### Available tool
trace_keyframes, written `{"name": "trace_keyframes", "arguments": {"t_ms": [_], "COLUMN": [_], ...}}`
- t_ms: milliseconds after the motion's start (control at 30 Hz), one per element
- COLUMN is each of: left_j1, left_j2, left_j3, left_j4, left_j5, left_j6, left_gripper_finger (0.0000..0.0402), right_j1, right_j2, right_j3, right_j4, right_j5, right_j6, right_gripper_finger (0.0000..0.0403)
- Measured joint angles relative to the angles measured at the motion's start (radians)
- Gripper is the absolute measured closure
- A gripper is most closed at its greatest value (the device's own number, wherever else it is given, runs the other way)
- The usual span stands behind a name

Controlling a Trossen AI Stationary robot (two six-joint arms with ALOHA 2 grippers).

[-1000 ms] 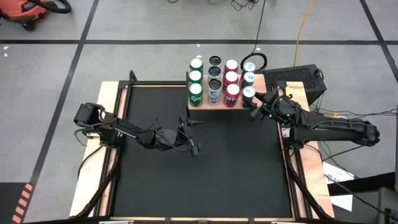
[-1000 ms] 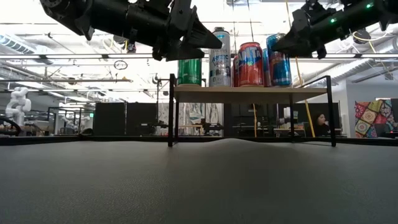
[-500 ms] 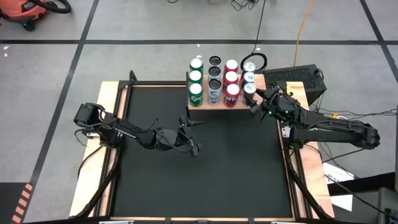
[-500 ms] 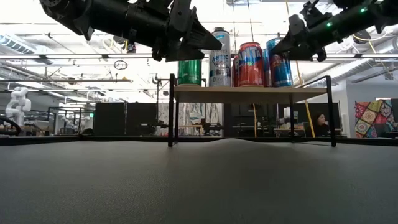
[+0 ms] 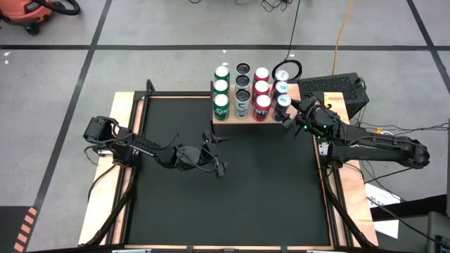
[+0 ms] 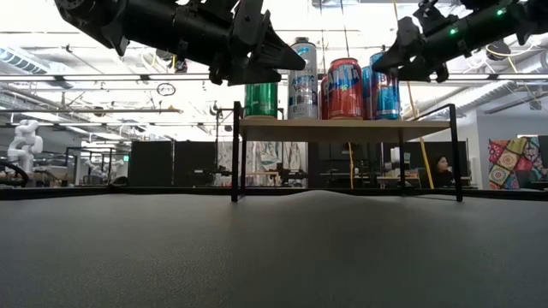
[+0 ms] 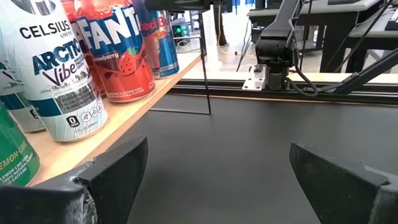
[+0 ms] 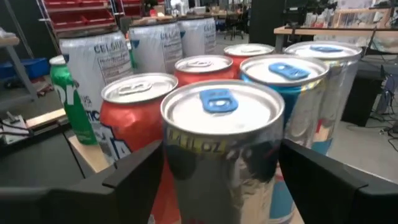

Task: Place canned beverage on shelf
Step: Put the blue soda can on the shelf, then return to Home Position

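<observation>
The task looks nearly finished: the silver-and-blue can [image 8: 222, 134] stands upright on the shelf [image 6: 342, 127] at its right-hand end, nearest the front edge, in line with two more blue-topped cans behind it. The right tool [image 5: 287, 117] has its fingers spread on either side of that can, apparently released rather than gripping (whether a finger touches the can I cannot tell). What seems left is only to draw this tool clear without knocking the can; the left tool [image 5: 219, 153], open and empty, hangs above the worktop [image 5: 232, 193] just before the shelf's left end.
</observation>
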Motion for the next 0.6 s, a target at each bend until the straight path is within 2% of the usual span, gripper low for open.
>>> {"name": "trace_keyframes", "arguments": {"t_ms": [200, 300, 467, 600], "left_j1": [0.000, 0.000, -0.002, -0.018], "left_j2": [0.000, 0.000, -0.037, -0.135], "left_j3": [0.000, 0.000, 0.000, -0.040], "left_j4": [-0.006, -0.008, -0.024, -0.011], "left_j5": [-0.001, -0.003, -0.009, -0.038], "left_j6": [-0.001, -0.001, 0.004, 0.049], "left_gripper_finger": [0.0011, 0.0011, 0.0011, 0.0012], "right_j1": [0.000, 0.000, 0.001, 0.008], "right_j2": [-0.050, -0.092, -0.165, -0.239], "right_j3": [0.000, 0.000, 0.000, 0.000], "right_j4": [0.017, 0.011, 0.008, -0.014], "right_j5": [0.002, -0.039, -0.175, -0.295], "right_j6": [-0.024, -0.020, 0.013, 0.016], "right_gripper_finger": [0.0100, 0.0100, 0.0099, 0.0103]}}
